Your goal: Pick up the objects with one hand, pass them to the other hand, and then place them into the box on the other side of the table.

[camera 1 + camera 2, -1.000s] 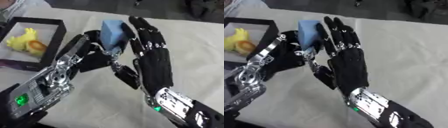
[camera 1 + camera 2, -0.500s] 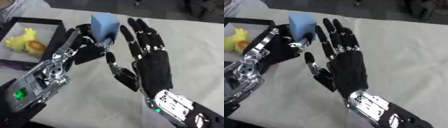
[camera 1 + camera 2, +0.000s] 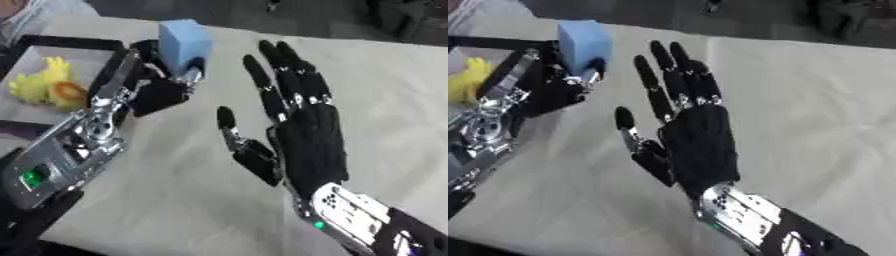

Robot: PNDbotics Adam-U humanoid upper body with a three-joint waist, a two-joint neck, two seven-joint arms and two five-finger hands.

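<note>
1. The block [image 3: 185, 44] looks like foam or sponge, so I judge it light and soft. It should give a little under the fingers and is unlikely to break if dropped. Its matte faces should not be slippery.
2. The best hold, in my judgement, is across 2 opposite flat faces, low enough that the block cannot tip out. Squeezing a corner would likely deform it and let it twist.
3. It is a pale blue, box-shaped piece with soft edges, standing taller than it is wide, with no markings visible.
4. The left robot hand [image 3: 154, 85] has it gripped at the lower end between curled fingers and thumb, held up above the tabletop [image 3: 175, 200] beside the box [image 3: 66, 42].
5. The right robot hand [image 3: 302, 132] is open, fingers straight and spread, palm turned toward the block but apart from it. It holds nothing.
6. The black box sits at the left edge of the tabletop and already holds a yellow toy [image 3: 44, 87] and a separate orange-brown item.
7. The handover looks done. What remains is carrying the block over the box wall and lowering it in beside the toy, releasing gently, since a light block could bounce or roll.
</note>
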